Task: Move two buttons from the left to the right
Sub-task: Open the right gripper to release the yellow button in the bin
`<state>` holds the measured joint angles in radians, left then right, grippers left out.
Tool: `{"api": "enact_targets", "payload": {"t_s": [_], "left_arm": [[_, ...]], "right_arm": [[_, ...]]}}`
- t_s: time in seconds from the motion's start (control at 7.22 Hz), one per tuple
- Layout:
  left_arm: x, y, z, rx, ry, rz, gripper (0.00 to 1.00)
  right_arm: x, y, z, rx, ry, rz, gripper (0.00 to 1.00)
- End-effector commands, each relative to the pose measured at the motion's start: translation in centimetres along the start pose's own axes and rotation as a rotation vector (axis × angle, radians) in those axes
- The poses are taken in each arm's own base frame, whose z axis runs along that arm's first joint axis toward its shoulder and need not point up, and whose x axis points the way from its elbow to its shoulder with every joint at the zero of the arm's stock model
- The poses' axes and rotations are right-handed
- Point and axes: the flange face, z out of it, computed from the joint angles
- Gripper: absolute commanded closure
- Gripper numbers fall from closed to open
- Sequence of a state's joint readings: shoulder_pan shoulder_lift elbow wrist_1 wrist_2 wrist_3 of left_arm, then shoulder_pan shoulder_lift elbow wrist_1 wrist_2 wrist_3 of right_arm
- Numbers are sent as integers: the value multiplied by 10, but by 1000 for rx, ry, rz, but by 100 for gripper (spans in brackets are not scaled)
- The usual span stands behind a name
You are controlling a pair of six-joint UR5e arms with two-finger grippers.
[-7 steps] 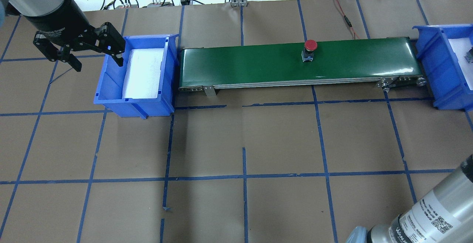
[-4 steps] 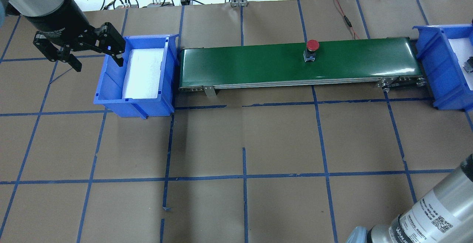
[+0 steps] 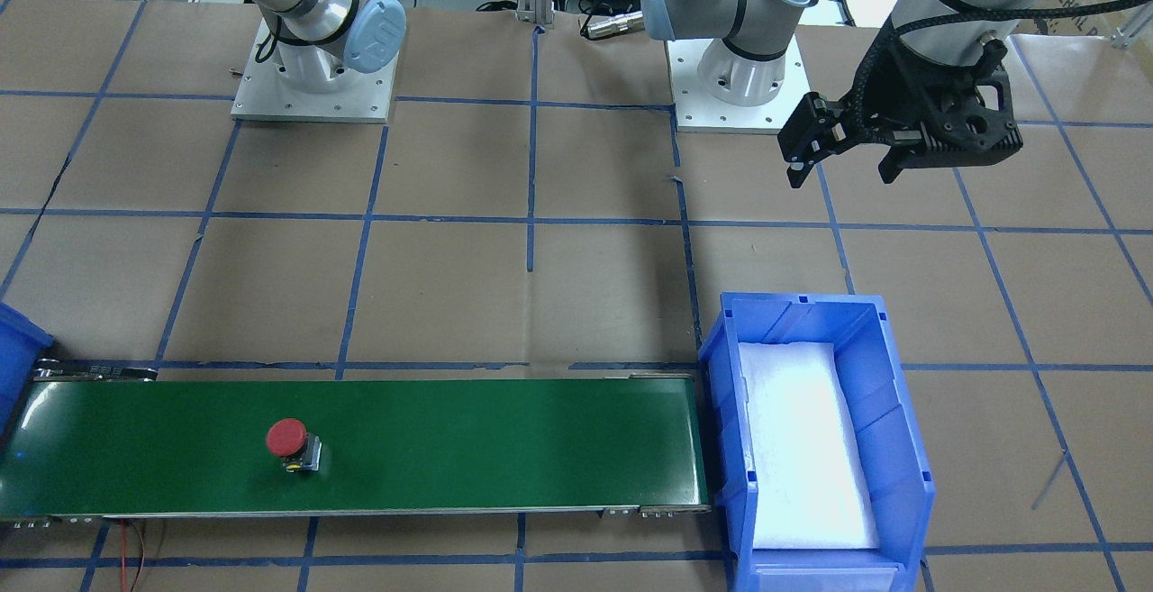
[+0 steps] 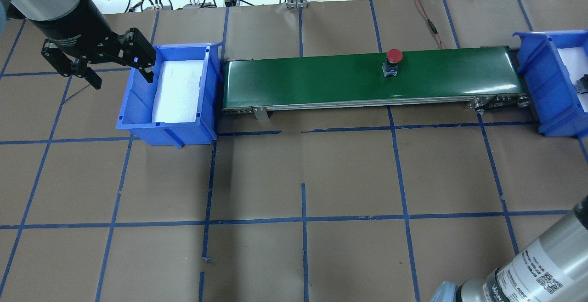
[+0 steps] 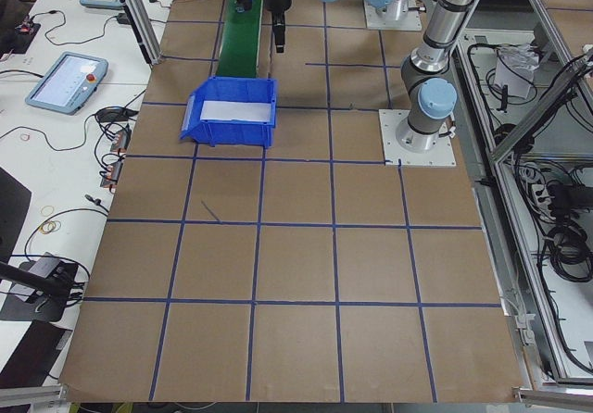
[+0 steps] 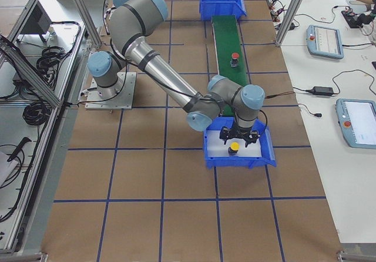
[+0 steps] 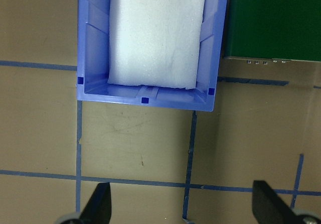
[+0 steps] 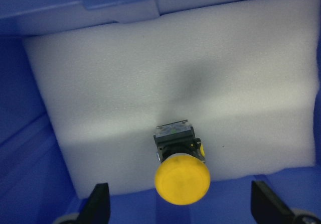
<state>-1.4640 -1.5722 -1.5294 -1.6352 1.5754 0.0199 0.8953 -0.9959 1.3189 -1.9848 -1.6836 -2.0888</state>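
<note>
The red button stands on the green conveyor belt, right of its middle, and shows too in the front view. On the white foam of the right blue bin lies the yellow button, cap toward the camera. My right gripper hangs open just above it, a finger on either side and neither touching it. My left gripper is open and holds nothing, raised beside the outer wall of the left blue bin.
The left bin holds only white foam. The belt runs between the two bins. Cables and a red wire lie behind the belt. Brown paper with blue tape lines covers the table.
The red button has travelled to the right along the belt. My left gripper has stayed where it was, still open.
</note>
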Motion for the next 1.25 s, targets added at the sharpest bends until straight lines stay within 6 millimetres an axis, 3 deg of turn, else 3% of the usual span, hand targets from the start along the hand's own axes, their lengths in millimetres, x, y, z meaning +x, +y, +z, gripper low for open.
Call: {"api": "enact_targets", "payload": {"t_s": [0.0, 0.14, 0.28, 0.55, 0.97, 1.11], "left_arm": [[0, 0, 0, 0, 0, -1, 0], [0, 0, 0, 0, 0, -1, 0], [0, 0, 0, 0, 0, -1, 0], [-1, 0, 0, 0, 0, -1, 0], [-2, -1, 0, 0, 2, 9, 0], [-3, -1, 0, 0, 2, 7, 0]], "right_arm": [[-18, -28, -69, 33, 1, -9, 0], [-16, -63, -94, 33, 16, -41, 0], [-9, -108, -103, 37, 22, -90, 0], [4, -202, -107, 114, 52, -222, 0], [11, -282, -85, 150, 48, -277, 0], [7, -293, -73, 155, 32, -226, 0]]}}
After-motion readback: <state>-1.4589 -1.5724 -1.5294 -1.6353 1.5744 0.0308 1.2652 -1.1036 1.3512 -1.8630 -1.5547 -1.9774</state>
